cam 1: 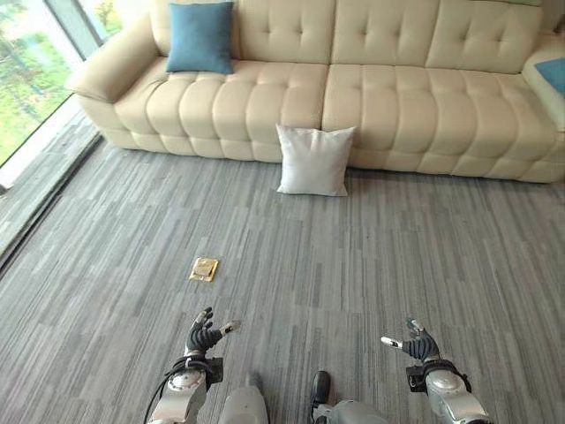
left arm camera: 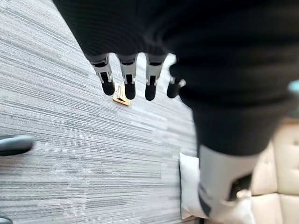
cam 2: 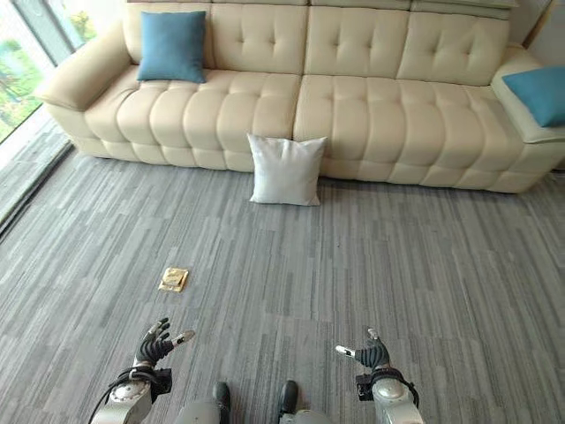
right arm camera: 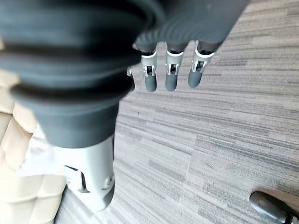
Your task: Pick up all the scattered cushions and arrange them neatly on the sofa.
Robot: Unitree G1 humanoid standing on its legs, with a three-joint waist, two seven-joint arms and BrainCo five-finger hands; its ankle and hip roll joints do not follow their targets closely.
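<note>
The white cushion [cam 1: 315, 160] stands on the floor, leaning against the sofa's [cam 1: 397, 97] front edge, well apart from the left hand [cam 1: 204, 335] and right hand [cam 1: 418, 344], both loosely spread and empty, ready to reach.

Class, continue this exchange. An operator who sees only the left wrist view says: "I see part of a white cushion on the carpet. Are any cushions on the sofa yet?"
Observer: Yes, a blue cushion leans on the backrest at the left end of the sofa.
Operator: Any others?
Observer: A second blue cushion lies at the sofa's right end.
Operator: Is the right hand free?
Observer: The right hand is open, holding nothing.
</note>
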